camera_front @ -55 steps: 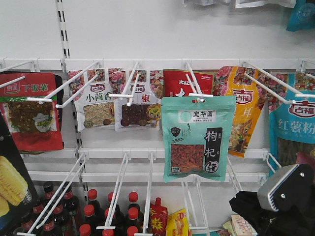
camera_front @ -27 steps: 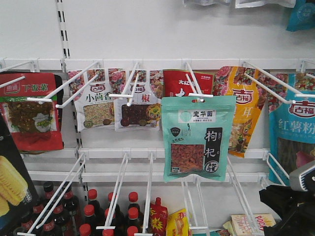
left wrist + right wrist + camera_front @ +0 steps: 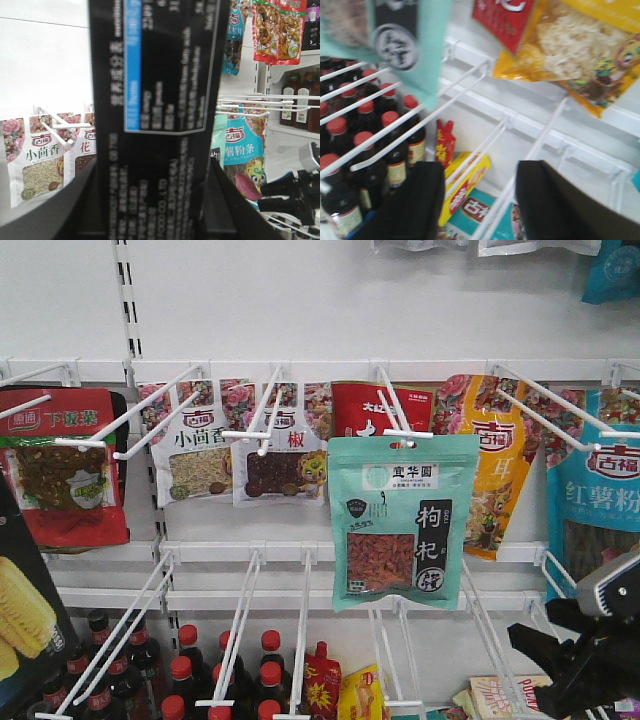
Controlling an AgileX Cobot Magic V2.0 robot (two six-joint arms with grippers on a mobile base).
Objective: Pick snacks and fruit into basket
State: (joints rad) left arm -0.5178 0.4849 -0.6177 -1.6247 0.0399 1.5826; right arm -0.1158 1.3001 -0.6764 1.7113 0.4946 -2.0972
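At 4 o'clock from the mint-green goji-berry pouch (image 3: 403, 520), your right pincer (image 3: 532, 668) has risen slightly and swung its fingers leftward toward the pouch over the last second, with the jaws apart and empty. The pouch hangs untouched on its peg hook (image 3: 395, 410). Your left pincer (image 3: 152, 200) is clamped on the corn box (image 3: 160, 100). Grabbing the pouch looks like your next step. The basket is out of view.
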